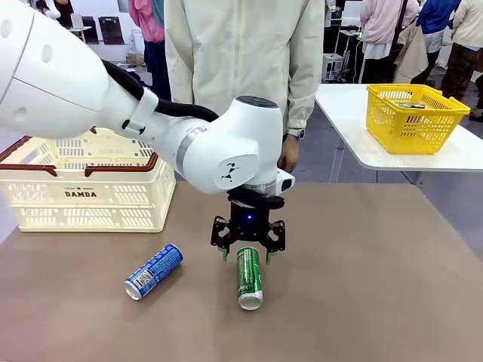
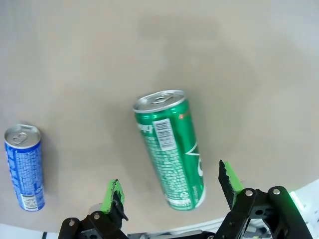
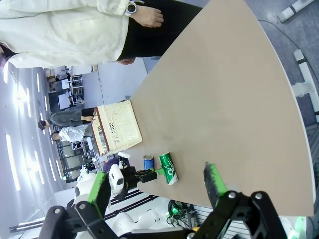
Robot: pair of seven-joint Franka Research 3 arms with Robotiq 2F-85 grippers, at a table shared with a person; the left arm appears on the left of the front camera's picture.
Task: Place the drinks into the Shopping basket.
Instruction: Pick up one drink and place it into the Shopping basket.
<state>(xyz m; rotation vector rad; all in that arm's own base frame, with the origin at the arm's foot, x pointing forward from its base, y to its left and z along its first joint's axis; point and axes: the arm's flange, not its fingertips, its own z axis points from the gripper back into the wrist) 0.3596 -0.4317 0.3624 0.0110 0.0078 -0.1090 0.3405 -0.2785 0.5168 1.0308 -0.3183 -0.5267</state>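
While both drinks lie flat on the brown table, neither one is in the basket, folks. Nearest to us, the green can lies on its side just right of centre, silver base toward the near edge, top pointing away. To its left, close by but apart, the blue can lies at a slant, its base toward the near left.

Right over the green can's far end hangs the left gripper, and its claw is released: jaws spread wide, one green pad on each side of the can, nothing clenched. From the left wrist camera, the can runs between the two fingers with bare table showing on both sides of it. The right gripper is released too, fingers wide apart with nothing between them, looking across the table from its right side.

Farther back on the left stands the Shopping basket, cream with a brown rim, DAMDA on its near wall, well apart from both cans. Beyond the far edge a person in a pale coat stands, one hand hanging down. Far right, a yellow basket sits on a white table.
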